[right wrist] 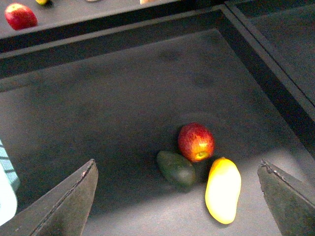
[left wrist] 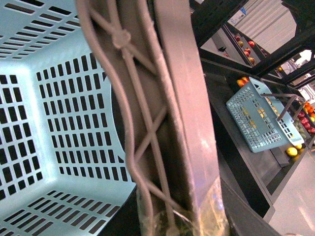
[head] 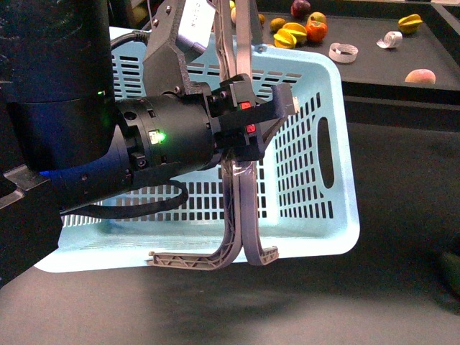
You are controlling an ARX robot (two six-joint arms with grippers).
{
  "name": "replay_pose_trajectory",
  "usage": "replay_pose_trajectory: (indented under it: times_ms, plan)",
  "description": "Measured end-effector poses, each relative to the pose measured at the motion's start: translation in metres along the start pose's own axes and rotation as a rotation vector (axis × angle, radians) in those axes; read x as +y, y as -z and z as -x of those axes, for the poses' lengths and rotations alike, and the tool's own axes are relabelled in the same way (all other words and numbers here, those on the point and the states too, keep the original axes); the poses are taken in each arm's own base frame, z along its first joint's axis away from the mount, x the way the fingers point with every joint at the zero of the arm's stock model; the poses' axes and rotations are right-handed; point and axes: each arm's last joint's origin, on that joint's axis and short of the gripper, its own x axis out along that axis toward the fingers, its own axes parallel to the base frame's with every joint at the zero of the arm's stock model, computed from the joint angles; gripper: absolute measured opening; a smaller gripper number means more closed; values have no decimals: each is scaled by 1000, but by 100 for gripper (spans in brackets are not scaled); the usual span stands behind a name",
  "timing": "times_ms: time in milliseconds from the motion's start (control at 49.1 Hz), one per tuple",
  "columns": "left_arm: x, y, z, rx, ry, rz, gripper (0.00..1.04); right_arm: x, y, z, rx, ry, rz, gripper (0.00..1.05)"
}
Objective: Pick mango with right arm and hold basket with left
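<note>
The turquoise basket (head: 316, 144) hangs tilted in the front view, its two grey-brown handles (head: 241, 230) pressed together. My left gripper (head: 248, 118) is shut on those handles. The left wrist view shows the handles (left wrist: 162, 123) running close past the camera, with the basket's slotted inside (left wrist: 59, 123) behind. In the right wrist view the yellow mango (right wrist: 223, 191) lies on a dark shelf floor beside a red apple (right wrist: 196, 141) and a dark green avocado (right wrist: 176, 168). My right gripper (right wrist: 177, 164) hovers above them, open, with the mango nearer one finger (right wrist: 290, 196). The right arm is out of the front view.
A raised black shelf edge (right wrist: 266, 73) borders the mango's floor. On the back shelf lie star fruits (head: 287, 36), a peach (head: 420, 75) and tape rolls (head: 343, 52). Another turquoise basket (left wrist: 258, 115) stands on a shelf in the left wrist view.
</note>
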Motion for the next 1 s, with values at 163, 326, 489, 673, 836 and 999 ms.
replay_pose_trajectory:
  times_ms: [163,326,489,673,836,999]
  plan:
    - [0,0,0,-1,-2,-1,17,-12,11,-37,105,11,1,97]
    - [0,0,0,0,0,0,17,-29,31,-70,193,71,-1,97]
    - [0,0,0,0,0,0,17,-46,57,-98,281,123,-11,97]
    - [0,0,0,-1,-1,0,17,-65,96,-124,422,170,-35,97]
    - [0,0,0,-1,-1,0,17,-73,115,-138,486,188,-38,97]
    - [0,0,0,0,-1,0,17,-76,126,-151,517,188,-21,97]
